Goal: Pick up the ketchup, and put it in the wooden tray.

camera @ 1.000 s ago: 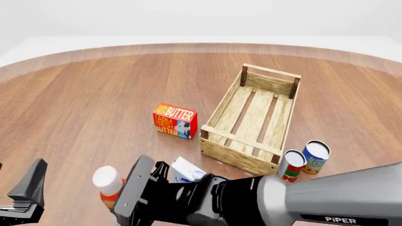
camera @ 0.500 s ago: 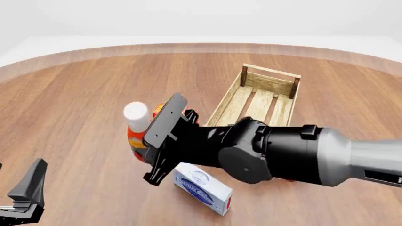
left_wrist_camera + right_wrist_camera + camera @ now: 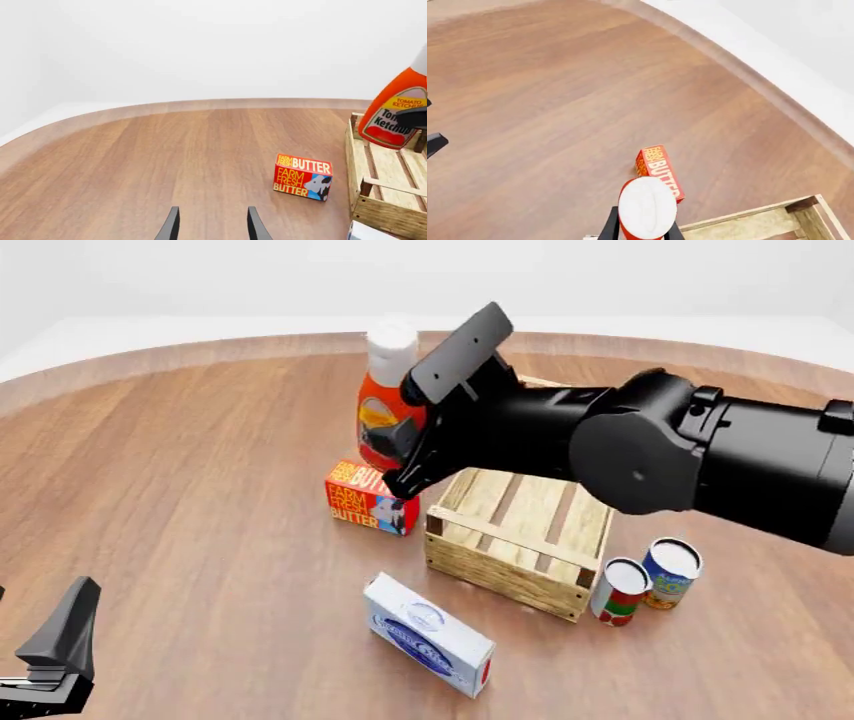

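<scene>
The bench (image 3: pixel 174 450) was brown wood with a round edge, and the room behind it was plain white. On the bench I saw a butter box (image 3: pixel 372 498), the wooden tray (image 3: pixel 534 510), a white and blue box (image 3: pixel 430 635) near my side, and two tin cans, one red and white (image 3: pixel 621 591) and one blue (image 3: pixel 670 573), standing just beside the tray's near corner.

My right hand (image 3: pixel 400 435) was up in the air, over the spot between the butter box and the tray's left side. It was clenched around the ketchup (image 3: pixel 387 400), low on the bottle's red body. The bottle stood nearly upright with its white cap on top, and it touched nothing but my hand. It was off the bench and not in the tray. In the left wrist view the ketchup (image 3: pixel 397 112) hung above the tray's (image 3: pixel 380 200) plank side, and the butter box (image 3: pixel 303 177) sat a little way from the tray. In the right wrist view I looked straight down on the white cap (image 3: pixel 647 205), with the butter box (image 3: pixel 660 170) and a corner of the tray (image 3: pixel 780 220) far below.

My left hand (image 3: pixel 56 655) was low at the near left edge, well apart from everything. Its fingers (image 3: pixel 172 227) were spread apart and held nothing.
</scene>
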Available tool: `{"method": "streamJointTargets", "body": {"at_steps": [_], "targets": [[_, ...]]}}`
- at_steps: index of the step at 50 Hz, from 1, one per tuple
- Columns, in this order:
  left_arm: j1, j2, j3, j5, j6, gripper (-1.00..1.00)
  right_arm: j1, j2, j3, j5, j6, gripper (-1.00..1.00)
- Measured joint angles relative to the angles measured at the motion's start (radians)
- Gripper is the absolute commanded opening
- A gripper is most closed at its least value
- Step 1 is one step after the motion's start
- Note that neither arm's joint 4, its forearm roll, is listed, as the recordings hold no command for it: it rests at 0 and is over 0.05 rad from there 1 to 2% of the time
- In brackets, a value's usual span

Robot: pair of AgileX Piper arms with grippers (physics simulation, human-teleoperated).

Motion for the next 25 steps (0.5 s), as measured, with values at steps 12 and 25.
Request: {"method": "streamJointTargets", "body": {"at_steps": [12,25], "targets": [[0.000,0.000,0.000,0.000,0.000,1.00,-0.109,-0.028,-0.003,0.010,0.005,-1.00],[0.000,0.000,0.000,0.000,0.000,1.00,-0.226,-0.014,0.021,-0.015,0.012,-1.00]]}}
